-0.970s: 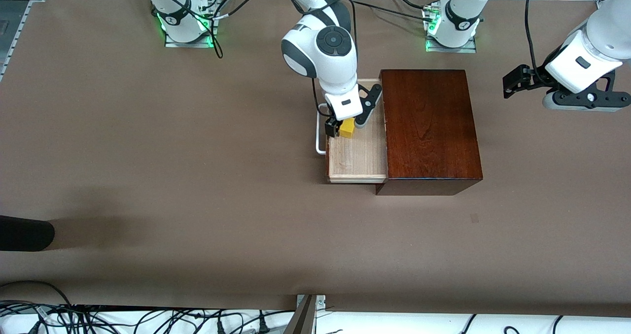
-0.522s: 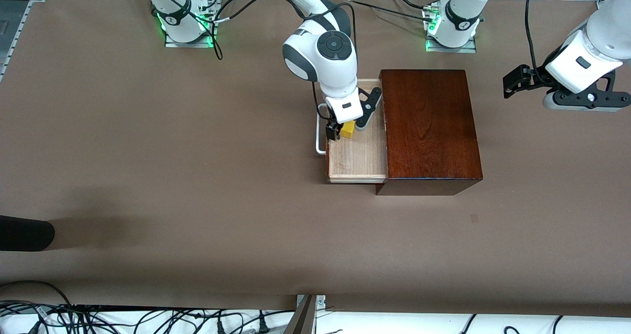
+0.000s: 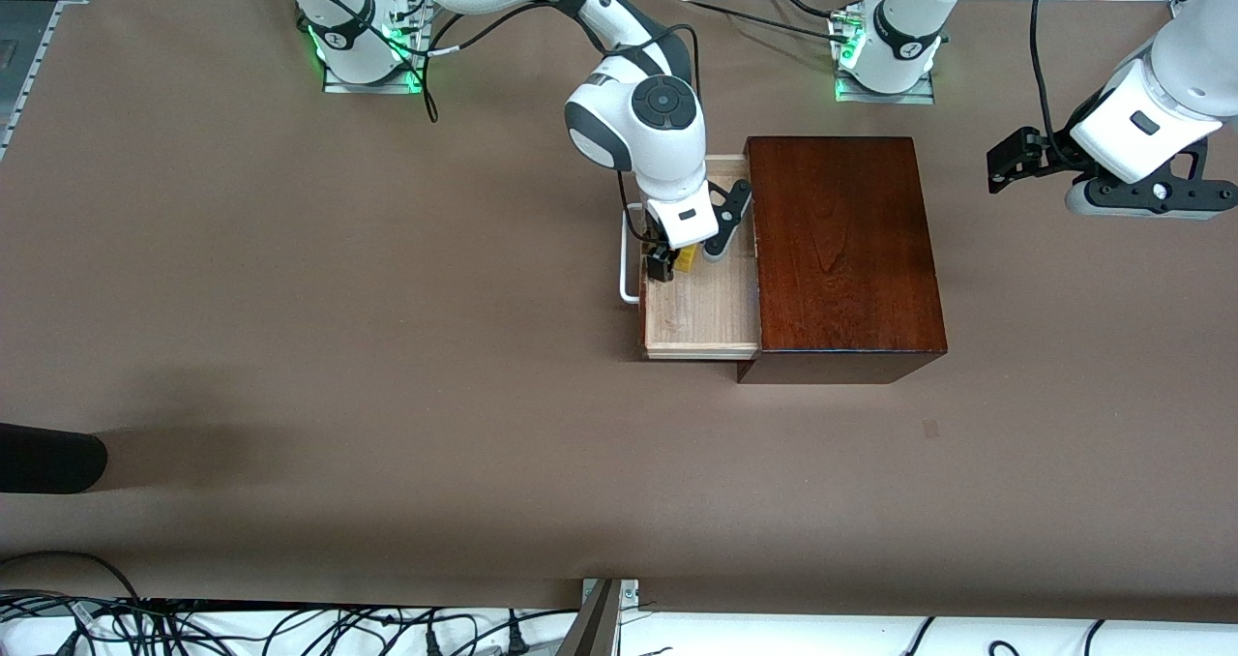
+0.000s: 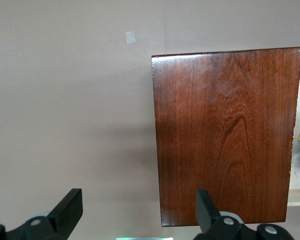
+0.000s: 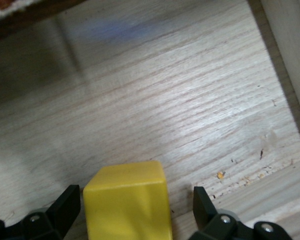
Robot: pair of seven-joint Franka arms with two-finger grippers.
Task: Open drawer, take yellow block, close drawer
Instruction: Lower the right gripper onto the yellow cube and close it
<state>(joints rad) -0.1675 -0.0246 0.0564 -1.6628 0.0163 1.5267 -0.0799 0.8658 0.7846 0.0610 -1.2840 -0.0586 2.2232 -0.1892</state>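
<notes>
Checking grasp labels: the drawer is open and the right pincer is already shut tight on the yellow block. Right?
Not quite. The drawer is open, but the right pincer stands open, its fingers either side of the yellow block, as the right wrist view shows.

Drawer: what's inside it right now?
The open drawer holds the yellow block on its pale wood floor, with the right gripper lowered inside, fingers open either side of the block. The part of the drawer under the box is hidden.
</notes>
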